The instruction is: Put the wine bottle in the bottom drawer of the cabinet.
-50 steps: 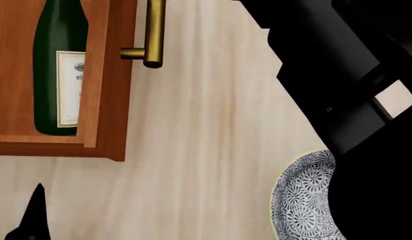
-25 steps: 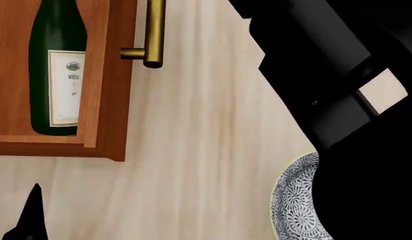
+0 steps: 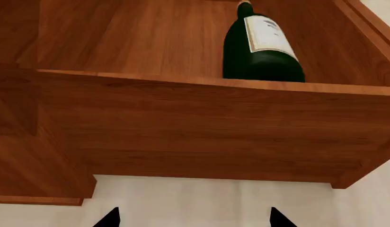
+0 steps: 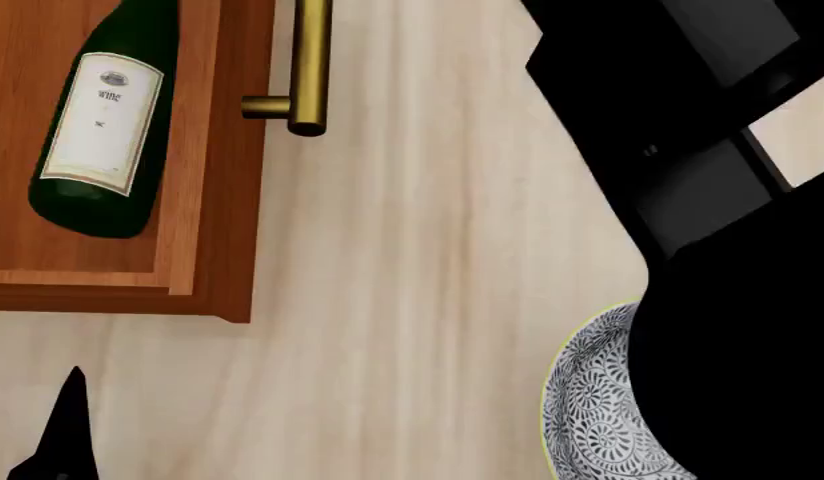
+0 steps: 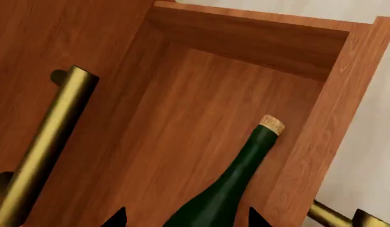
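The wine bottle (image 4: 99, 125) lay on its side on the floor of the bottom drawer (image 4: 209, 200), label (image 4: 103, 122) up, tilted at a slant to the drawer's front wall and free of any grip. Its base sat near the front corner of the drawer and its neck (image 5: 245, 156) ran along the front wall, the tan cork (image 5: 271, 124) close to that wall. The drawer stood pulled out, its brass handle (image 4: 305, 65) on the outer face of the front. The left gripper (image 3: 193, 218) hung outside the drawer's side wall, its tips spread apart and empty. The right gripper (image 5: 185, 218) hovered above the bottle's shoulder, tips spread apart, clasping nothing. A patterned bowl (image 4: 599, 405) sat on the pale floor (image 4: 412, 300), well apart from the drawer, partly hidden by the right arm (image 4: 706, 200).
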Controlling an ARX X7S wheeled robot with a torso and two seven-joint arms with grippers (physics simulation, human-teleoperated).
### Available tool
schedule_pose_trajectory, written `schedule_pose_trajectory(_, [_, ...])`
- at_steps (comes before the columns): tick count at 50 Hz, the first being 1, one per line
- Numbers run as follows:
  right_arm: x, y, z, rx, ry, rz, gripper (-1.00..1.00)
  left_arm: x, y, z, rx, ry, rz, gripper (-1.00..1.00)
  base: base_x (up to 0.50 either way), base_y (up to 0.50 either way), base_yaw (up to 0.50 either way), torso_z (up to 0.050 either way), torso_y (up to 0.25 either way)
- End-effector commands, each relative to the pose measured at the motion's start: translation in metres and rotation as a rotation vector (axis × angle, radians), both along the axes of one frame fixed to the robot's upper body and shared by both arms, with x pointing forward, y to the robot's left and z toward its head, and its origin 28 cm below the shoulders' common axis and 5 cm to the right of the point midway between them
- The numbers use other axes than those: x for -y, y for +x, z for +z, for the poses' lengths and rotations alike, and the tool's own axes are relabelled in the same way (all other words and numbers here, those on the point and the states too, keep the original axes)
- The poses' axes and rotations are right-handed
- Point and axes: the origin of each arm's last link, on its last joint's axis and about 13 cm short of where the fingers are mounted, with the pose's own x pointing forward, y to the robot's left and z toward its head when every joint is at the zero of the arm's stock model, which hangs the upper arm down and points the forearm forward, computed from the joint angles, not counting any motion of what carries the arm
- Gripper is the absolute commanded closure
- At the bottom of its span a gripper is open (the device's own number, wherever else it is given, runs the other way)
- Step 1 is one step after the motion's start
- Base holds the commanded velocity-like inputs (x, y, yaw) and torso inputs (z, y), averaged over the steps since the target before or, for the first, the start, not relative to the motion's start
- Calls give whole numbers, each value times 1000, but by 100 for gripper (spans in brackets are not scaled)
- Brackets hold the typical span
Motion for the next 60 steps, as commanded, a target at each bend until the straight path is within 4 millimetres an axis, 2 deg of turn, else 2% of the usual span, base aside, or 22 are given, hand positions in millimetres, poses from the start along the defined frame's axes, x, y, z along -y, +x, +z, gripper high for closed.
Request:
schedule_pose_trajectory(1, [38, 9, 1, 89, -418, -321, -100, 1, 0, 1, 1, -2, -3, -100, 0, -2, -4, 0, 0])
schedule_pose_trajectory(15, [46, -12, 40, 171, -452, -340, -100, 2, -1, 2, 3, -5, -8, -100, 0, -1, -2, 0, -1])
schedule_pose_trajectory(26, [52, -29, 68, 237, -382, -305, -100, 1, 0, 3, 4, -3, -1, -100, 0, 0, 0, 0, 0])
schedule_pose_trajectory(42, [60, -41, 85, 284, -332, -280, -100, 3, 0, 0, -3, 9, -5, -100, 0, 0, 0, 0, 0])
schedule_pose_trajectory(60, [67, -60, 100, 311, -220, -254, -100, -3, -6, 11, 17, 17, 20, -100, 0, 0, 0, 0, 0])
